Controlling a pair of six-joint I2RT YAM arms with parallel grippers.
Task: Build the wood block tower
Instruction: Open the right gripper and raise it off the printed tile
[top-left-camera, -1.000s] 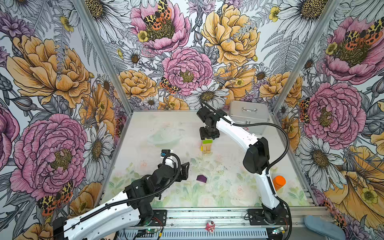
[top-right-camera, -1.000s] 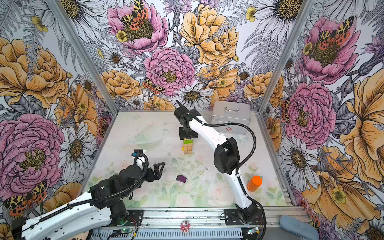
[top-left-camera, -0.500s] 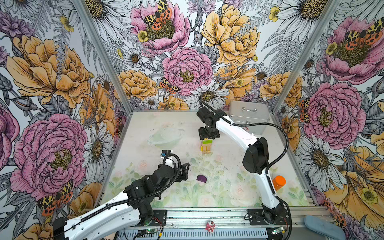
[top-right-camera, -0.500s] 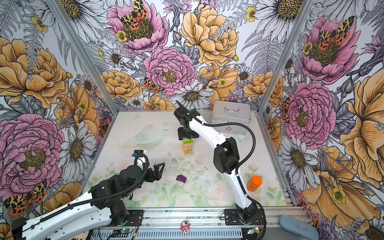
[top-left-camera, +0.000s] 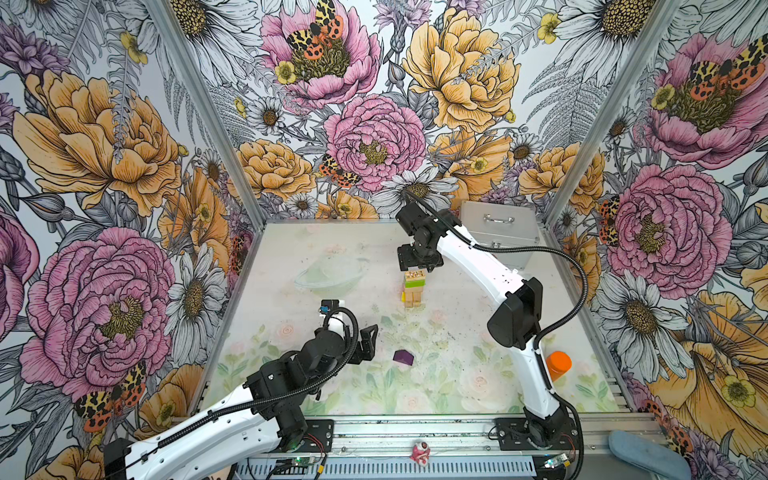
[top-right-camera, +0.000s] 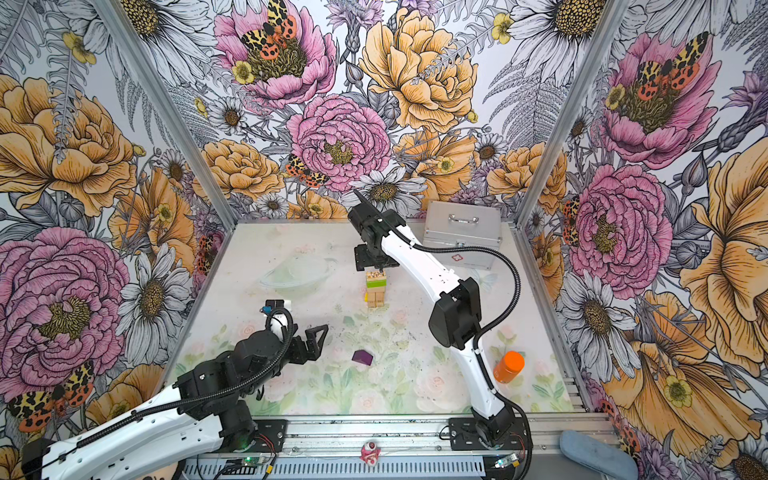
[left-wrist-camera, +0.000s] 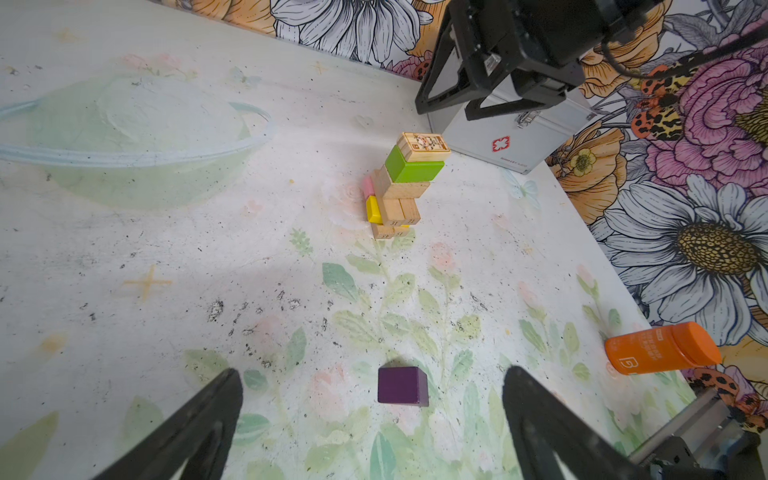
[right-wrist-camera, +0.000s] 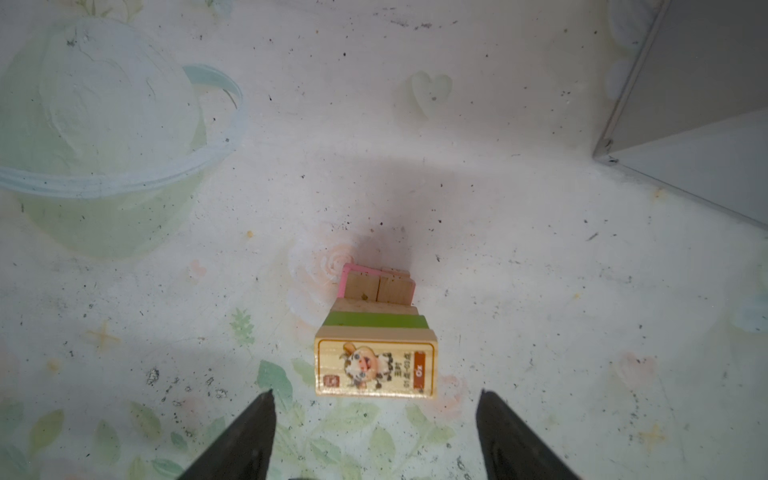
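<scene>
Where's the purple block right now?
In both top views the purple block lies on the table at front-centre, just right of the left gripper, well apart from the tower.

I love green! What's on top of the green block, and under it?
A tan picture block lies on the green block. Under it are tan blocks; their top faces are covered.

I had tower (top-left-camera: 414, 289) standing centre, case (top-left-camera: 500, 232) behind-right of it; loose block (top-left-camera: 403, 357) lay before tower, bottle (top-left-camera: 558, 365) off to right, near front.
</scene>
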